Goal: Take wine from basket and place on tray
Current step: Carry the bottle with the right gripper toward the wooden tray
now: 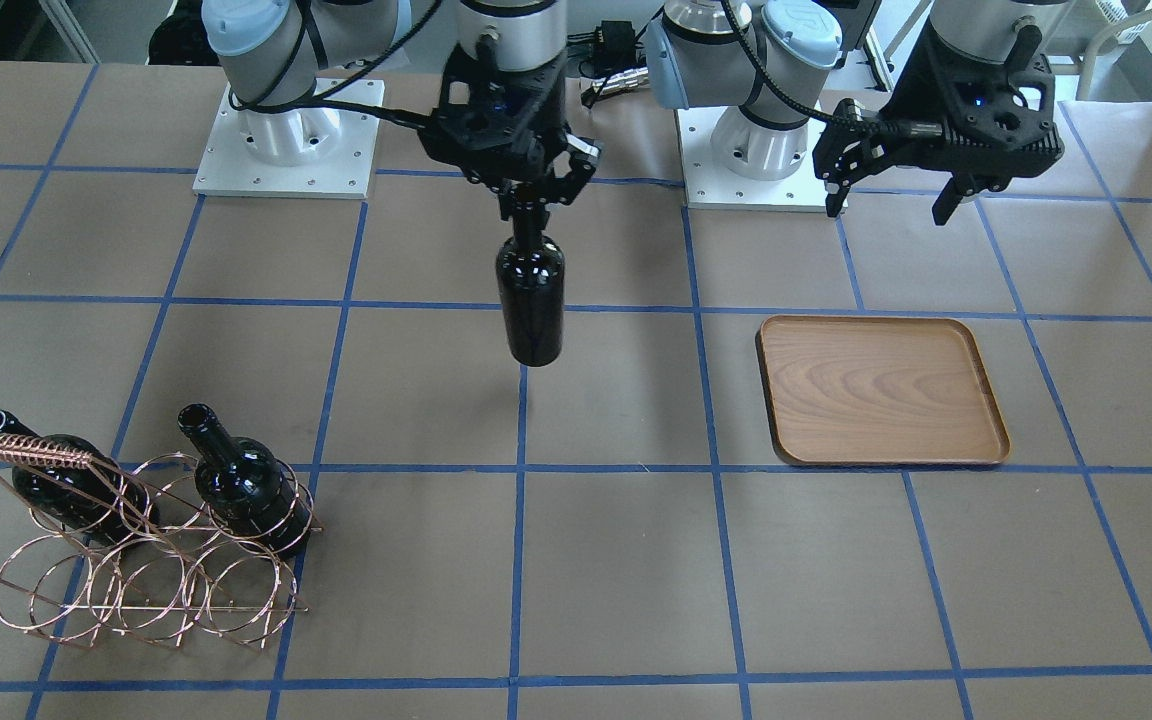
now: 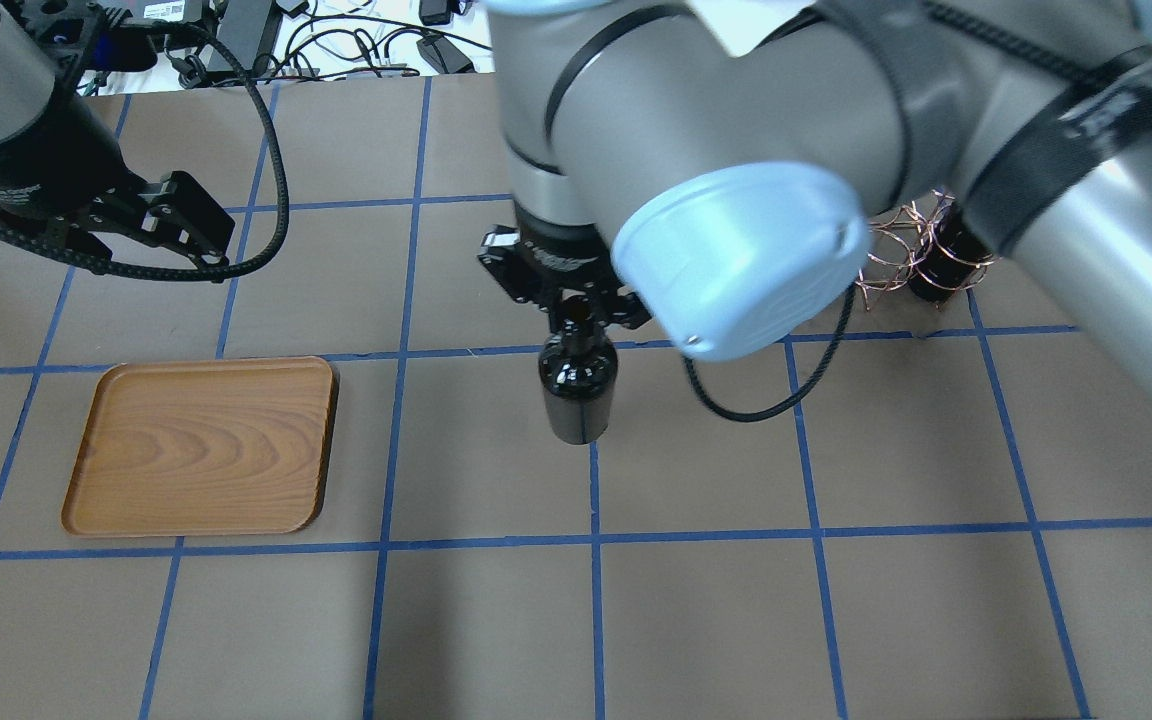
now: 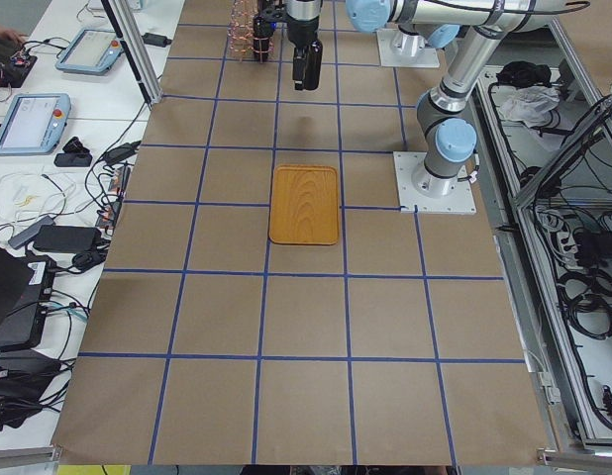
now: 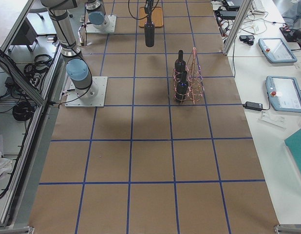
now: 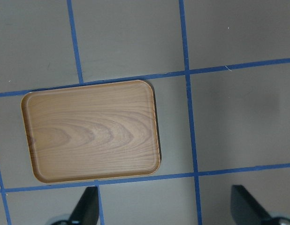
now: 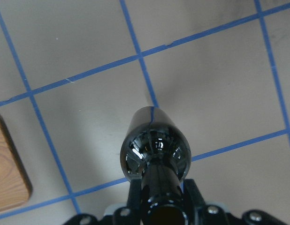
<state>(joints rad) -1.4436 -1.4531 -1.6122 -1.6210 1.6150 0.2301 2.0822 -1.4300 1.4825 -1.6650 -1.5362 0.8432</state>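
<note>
One bottle is out of the basket, so I'd call this roughly the halfway mark for that bottle. The right end effector [image 1: 532,195] is clamped around the neck of the wine [image 1: 530,300]. The bottle hangs straight down, mouth up, and looks to be clear of the counter [image 1: 616,560], with nothing under it but brown paper and blue tape lines.

In the front-facing view, the basket [image 1: 136,570] sits at about 8 o'clock from the held bottle, well apart from it. Two more dark bottles are slotted in its loops, one under the handle bar [image 1: 61,480] and one at the end nearer the middle of the counter [image 1: 246,490]. The tray [image 1: 881,390] is off at about 4 o'clock from the held bottle, also well apart, and it's bare wood with nothing on it yet.

The left end effector [image 1: 887,208] hovers at around 12 o'clock from the tray with its fingers spread wide and nothing between them. Its wrist cam looks straight down on the bare tray.

Done so far: grab and lift-out. Left, as I read it: carry the bottle across to the tray, set it down inside the rim, let go. Glossy glass held only by a slim neck could swing or slip, so I'd go gently on the set-down.
</note>
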